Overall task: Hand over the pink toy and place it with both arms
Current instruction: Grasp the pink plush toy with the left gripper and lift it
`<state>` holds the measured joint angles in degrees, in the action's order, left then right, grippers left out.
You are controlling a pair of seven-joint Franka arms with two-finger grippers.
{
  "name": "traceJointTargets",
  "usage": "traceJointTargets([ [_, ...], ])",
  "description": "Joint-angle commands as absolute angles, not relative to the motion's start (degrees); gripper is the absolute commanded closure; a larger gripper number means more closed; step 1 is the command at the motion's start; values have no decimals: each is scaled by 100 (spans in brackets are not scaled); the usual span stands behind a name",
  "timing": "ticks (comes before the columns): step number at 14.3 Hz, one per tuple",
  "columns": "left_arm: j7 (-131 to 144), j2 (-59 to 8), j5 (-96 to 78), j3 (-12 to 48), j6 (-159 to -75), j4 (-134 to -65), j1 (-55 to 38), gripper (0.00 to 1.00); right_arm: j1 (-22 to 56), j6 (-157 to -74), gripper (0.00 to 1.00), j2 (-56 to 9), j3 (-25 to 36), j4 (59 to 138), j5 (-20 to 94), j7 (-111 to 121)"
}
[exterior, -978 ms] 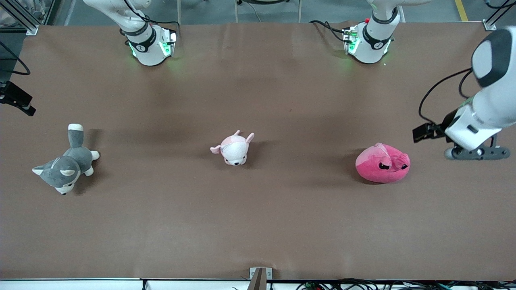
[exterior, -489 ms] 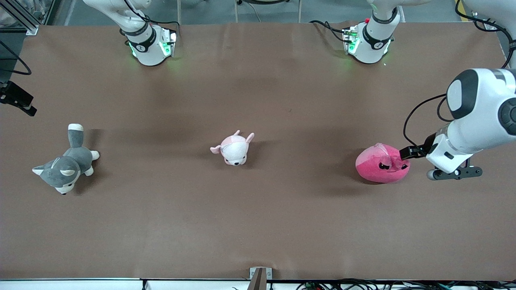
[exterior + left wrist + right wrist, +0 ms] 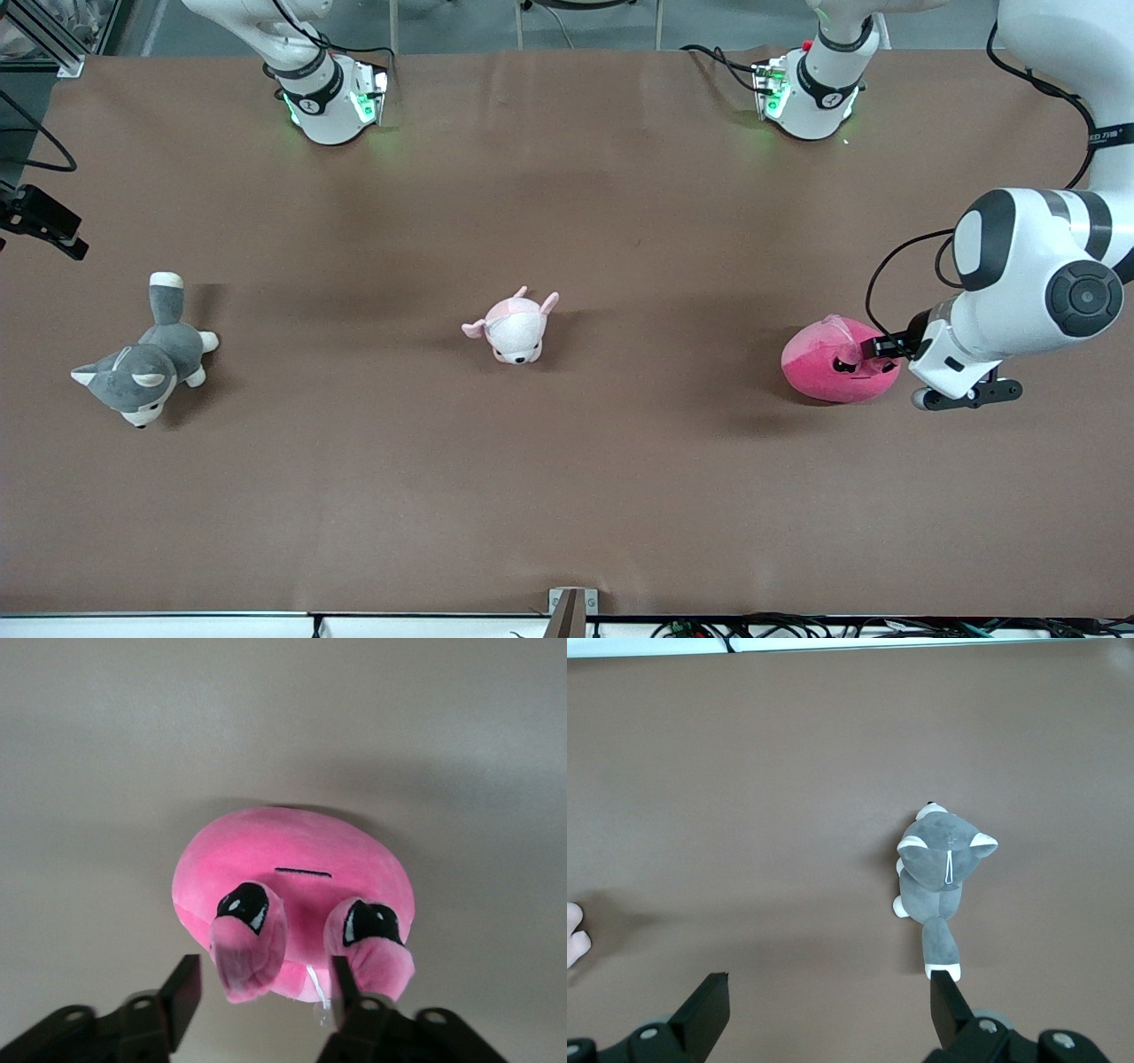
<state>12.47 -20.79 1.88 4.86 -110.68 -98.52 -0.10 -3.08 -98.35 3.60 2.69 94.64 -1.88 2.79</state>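
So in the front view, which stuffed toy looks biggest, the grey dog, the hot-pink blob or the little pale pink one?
1. Grey dog, longest with its tail; the hot-pink blob looks close, so unsure.
2. Hot-pink blob.
3. Pale pink toy, clearly smallest.

Front view: high, facing the arms' bases across the whole table (image 3: 567, 496). Left wrist view: close on the pink toy (image 3: 292, 904), shared with front. Right wrist view: higher, over the grey dog (image 3: 939, 877).

no legible text, labels, brands or numbers on any toy, arm or table
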Motion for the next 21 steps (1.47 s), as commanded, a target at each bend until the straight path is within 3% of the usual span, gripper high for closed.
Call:
traceJointTargets([
  [1, 1292, -2214, 114, 492, -11205, -9817, 17, 45, -264, -9800, 0, 194, 264, 9439, -132, 298],
  [4, 1301, -2320, 106, 492, -11267, -9809, 9, 58, -202, -9782, 0, 193, 264, 9457, -141, 255],
  [6, 1309, -2312, 71, 510, -11268, -9809, 18, 90, -54, -9695, 0, 176, 264, 9475, -141, 229],
  [7, 1223, -2303, -8, 510, -11215, -9774, -52, 100, -44, -9703, 0, 176, 264, 9475, -132, 229],
  [12, 1283, -1856, -412, 693, -10627, -9519, -26, 100, -9, -9624, 0, 167, 255, 9475, -123, 246],
  [16, 1913, -1661, -605, 1474, -10292, -9063, -9, 100, 175, -9554, 0, 176, 255, 9466, -80, 246],
  [21, 2988, -1696, -904, 2485, -10091, -8263, -167, 100, 193, -9308, 0, 27, 272, 9457, 1597, 229],
])
